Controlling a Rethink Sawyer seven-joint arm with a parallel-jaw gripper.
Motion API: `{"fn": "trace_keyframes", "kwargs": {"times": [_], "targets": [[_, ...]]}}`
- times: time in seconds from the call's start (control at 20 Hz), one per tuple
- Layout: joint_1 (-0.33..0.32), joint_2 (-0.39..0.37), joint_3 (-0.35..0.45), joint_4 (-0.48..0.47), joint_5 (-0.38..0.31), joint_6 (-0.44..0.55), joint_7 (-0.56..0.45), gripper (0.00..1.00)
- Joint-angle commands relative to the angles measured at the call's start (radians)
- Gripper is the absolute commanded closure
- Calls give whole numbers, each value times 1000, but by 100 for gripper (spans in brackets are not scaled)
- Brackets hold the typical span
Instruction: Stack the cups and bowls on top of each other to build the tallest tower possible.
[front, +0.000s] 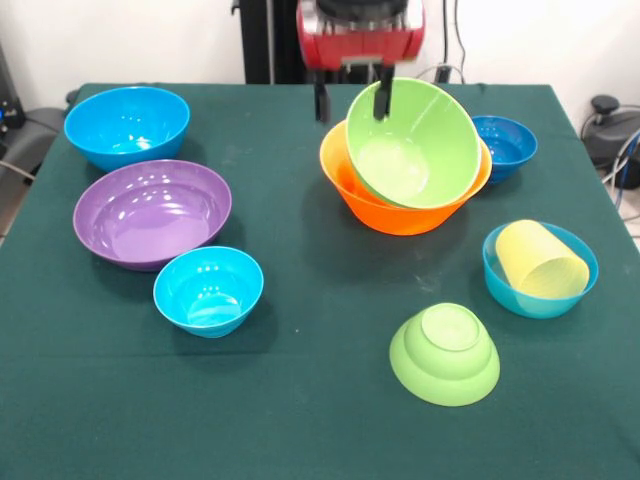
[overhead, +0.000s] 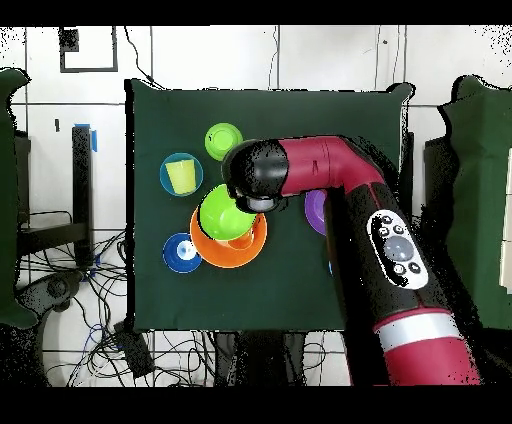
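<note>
The table (front: 300, 420) carries a dark green cloth. The arm (overhead: 350, 190) reaches across it in the overhead view, with the gripper (front: 352, 97) above the right-hand edge of the large green bowl (front: 415, 145). The fingers (front: 383, 93) are open, in the air above the bowl.

The large green bowl is tilted, its opening facing the front camera, and rests inside the orange bowl (front: 400, 210), which stands upright on the table near the middle. The purple bowl (front: 150, 213) stands upright at the left in the front view, with the large blue bowl (front: 127, 125) behind it and a light blue bowl (front: 208, 290) just in front of it. A dark blue bowl (front: 507, 147) stands just beside the orange bowl, on its right. A second light blue bowl (front: 505, 285) sits at the right and holds the yellow cup (front: 540, 262), which lies on its side with its mouth toward the camera. The small green bowl (front: 445, 353) lies upside down at the front, near that bowl.
</note>
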Motion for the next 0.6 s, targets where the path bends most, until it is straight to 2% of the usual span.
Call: {"fn": "trace_keyframes", "kwargs": {"times": [0.05,0.25,0.6], "targets": [[-9,-123,72,73,2,147,-255,0],[-28,-104,87,61,-17,153,-263,0],[-51,78,85,19,-111,27,-271,0]]}}
